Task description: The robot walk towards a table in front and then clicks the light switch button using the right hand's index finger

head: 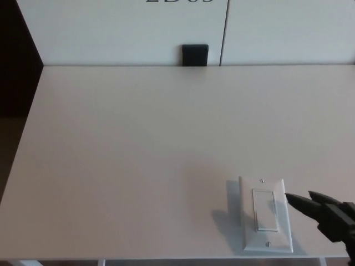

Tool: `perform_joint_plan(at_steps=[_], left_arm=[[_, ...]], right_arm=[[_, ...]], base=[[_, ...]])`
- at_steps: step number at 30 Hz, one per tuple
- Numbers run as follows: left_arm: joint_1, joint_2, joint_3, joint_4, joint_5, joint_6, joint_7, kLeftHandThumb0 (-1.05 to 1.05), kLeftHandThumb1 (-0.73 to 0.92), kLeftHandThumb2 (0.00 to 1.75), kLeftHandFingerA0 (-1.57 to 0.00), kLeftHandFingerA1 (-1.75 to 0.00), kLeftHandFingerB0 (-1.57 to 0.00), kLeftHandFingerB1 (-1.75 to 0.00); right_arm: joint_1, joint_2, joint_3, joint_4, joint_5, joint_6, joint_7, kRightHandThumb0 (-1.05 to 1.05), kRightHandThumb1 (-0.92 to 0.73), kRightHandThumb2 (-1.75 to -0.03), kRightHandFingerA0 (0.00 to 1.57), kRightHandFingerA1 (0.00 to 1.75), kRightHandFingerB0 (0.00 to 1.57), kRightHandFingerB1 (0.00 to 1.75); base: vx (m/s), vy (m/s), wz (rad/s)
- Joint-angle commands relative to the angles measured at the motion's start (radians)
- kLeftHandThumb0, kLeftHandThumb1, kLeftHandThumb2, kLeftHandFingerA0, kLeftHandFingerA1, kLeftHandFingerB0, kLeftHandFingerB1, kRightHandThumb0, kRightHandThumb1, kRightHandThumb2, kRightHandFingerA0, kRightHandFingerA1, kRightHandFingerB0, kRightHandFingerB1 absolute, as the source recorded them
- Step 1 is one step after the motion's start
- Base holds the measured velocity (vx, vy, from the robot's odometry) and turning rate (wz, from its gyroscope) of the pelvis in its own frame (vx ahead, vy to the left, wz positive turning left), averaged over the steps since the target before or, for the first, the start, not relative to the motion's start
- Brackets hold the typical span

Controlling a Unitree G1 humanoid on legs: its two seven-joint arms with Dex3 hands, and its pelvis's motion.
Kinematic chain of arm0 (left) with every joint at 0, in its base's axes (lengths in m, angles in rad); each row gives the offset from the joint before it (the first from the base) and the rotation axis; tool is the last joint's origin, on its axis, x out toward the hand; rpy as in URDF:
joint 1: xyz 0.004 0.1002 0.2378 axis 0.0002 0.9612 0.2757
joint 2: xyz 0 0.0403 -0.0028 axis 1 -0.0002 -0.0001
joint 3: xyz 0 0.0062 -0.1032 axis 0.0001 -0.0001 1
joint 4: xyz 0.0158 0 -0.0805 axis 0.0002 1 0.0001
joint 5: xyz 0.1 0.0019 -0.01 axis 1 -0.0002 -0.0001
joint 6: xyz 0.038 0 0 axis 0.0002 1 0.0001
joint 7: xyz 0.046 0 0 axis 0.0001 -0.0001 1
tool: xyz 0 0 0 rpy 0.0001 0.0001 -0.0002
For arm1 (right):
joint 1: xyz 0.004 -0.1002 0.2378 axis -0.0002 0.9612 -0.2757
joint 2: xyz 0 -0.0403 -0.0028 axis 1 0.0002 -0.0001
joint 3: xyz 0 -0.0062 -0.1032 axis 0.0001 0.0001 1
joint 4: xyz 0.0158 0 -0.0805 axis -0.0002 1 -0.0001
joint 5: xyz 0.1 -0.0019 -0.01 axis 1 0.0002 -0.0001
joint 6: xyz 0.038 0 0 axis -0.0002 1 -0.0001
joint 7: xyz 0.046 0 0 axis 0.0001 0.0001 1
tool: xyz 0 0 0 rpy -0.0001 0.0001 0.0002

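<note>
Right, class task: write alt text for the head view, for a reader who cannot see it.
A robot's black right hand reaches in from the lower right, one finger pointing at a white light switch lying near the front edge of a white table. The fingertip is at the switch plate's right edge. A small black block sits behind the table.

Looking like a lab or office test setup, not a home. Plain white worktop (138, 155) is sitting against white cabinet fronts (122, 33) carrying part of a printed dark label (178, 1), cut off at the top edge. A wall-type light switch plate (265, 215) is lying loose on the worktop instead of being mounted in a wall. Small black block (195, 55) is showing at the back edge; can't tell what it is.
</note>
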Motion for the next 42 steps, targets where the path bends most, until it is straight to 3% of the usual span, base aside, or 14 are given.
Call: perform_joint_plan(at_steps=[1,5,7,10,12,15,16,21,23,26,29,30,39,42], left_arm=[[0.01,0.033,0.005,-0.018,0.015,0.036,-0.009,-0.66,0.45,0.71,-0.33,-1.02,-0.38,-0.68],[0.008,0.045,-0.005,-0.043,0.047,0.056,0.004,-0.67,0.37,0.98,-0.46,-0.86,-0.34,-0.67],[0.002,0.043,-0.003,-0.032,0.04,0.056,0.0,-0.66,0.46,0.71,-0.34,-0.98,-0.37,-0.67],[0.0,0.042,-0.001,-0.019,0.035,0.049,-0.004,-0.68,0.36,0.96,-0.42,-0.85,-0.35,-0.67],[-0.001,0.04,-0.002,-0.021,0.044,0.057,0.009,-0.67,0.46,0.71,-0.35,-0.99,-0.37,-0.68],[0.003,0.043,-0.004,-0.04,0.054,0.065,0.015,-0.66,0.46,0.71,-0.34,-0.98,-0.37,-0.68],[0.002,0.043,-0.003,-0.04,0.051,0.067,0.011,-0.65,0.35,0.95,-0.44,-0.83,-0.34,-0.66],[0.007,0.041,0.003,-0.054,0.035,0.075,0.001,-0.64,0.35,0.95,-0.43,-0.82,-0.35,-0.66],[0.014,0.044,0.005,-0.082,0.029,0.091,-0.007,-0.65,0.46,0.71,-0.33,-0.96,-0.37,-0.66],[0.008,0.046,0.004,-0.076,0.028,0.094,-0.012,-0.65,0.35,0.95,-0.41,-0.83,-0.36,-0.67],[0.006,0.043,0.004,-0.073,0.027,0.096,-0.008,-0.63,0.44,0.7,-0.33,-0.98,-0.38,-0.67],[0.005,0.042,0.004,-0.065,0.026,0.088,-0.008,-0.64,0.35,0.94,-0.4,-0.8,-0.37,-0.66],[-0.002,0.046,-0.004,-0.052,0.035,0.081,-0.001,-0.65,0.35,0.95,-0.4,-0.82,-0.36,-0.67],[-0.005,0.048,-0.008,-0.06,0.039,0.094,0.001,-0.64,0.44,0.7,-0.32,-0.95,-0.37,-0.65]], right_arm=[[-0.105,-0.004,0.068,0.093,-0.423,0.128,-0.176,-0.56,-0.59,-0.6,0.06,0.21,0.22,0.3],[-0.113,-0.012,0.097,0.093,-0.518,0.162,-0.22,-0.59,-0.61,-0.61,0.02,0.18,0.2,0.29],[-0.109,-0.017,0.111,0.087,-0.55,0.18,-0.222,-0.64,-0.49,-0.84,0.0,0.16,0.12,0.39],[-0.099,-0.022,0.129,0.083,-0.584,0.2,-0.227,-0.7,-0.5,-0.83,0.0,0.09,0.1,0.37],[-0.093,-0.028,0.146,0.089,-0.623,0.223,-0.233,-0.77,-0.52,-0.81,0.0,0.0,0.16,0.36],[-0.097,-0.034,0.161,0.101,-0.647,0.239,-0.253,-0.77,-0.51,-0.81,0.0,0.0,0.14,0.34],[-0.095,-0.035,0.169,0.106,-0.664,0.251,-0.264,-0.78,-0.51,-0.81,0.0,0.0,0.15,0.34],[-0.089,-0.043,0.193,0.099,-0.731,0.294,-0.291,-0.82,-0.54,-0.84,0.0,0.0,0.16,0.33],[-0.085,-0.044,0.202,0.087,-0.738,0.306,-0.275,-0.81,-0.53,-0.84,0.0,0.0,0.17,0.33],[-0.082,-0.046,0.214,0.088,-0.748,0.323,-0.287,-0.8,-0.52,-0.83,0.0,0.0,0.16,0.33],[-0.082,-0.048,0.23,0.094,-0.765,0.349,-0.281,-0.79,-0.51,-0.82,0.0,0.0,0.15,0.33],[-0.079,-0.05,0.235,0.094,-0.767,0.356,-0.279,-0.8,-0.51,-0.83,0.0,0.0,0.17,0.33],[-0.074,-0.069,0.278,0.084,-0.801,0.419,-0.289,-0.8,-0.51,-0.82,0.0,0.0,0.15,0.32],[-0.066,-0.074,0.287,0.074,-0.795,0.432,-0.291,-0.8,-0.52,-0.83,0.0,0.0,0.15,0.33]], base=[[0.0,0.0,0.0],[0.0,0.0,0.0],[0.0,0.0,0.0],[0.0,0.0,0.0],[0.0,0.0,0.0],[0.0,0.0,0.0],[0.0,0.0,0.0],[0.0,0.0,0.0],[0.0,0.0,0.0],[0.0,0.0,0.0],[0.0,0.0,0.0],[0.0,0.0,0.0],[0.0,0.0,0.0],[0.0,0.0,0.0]])
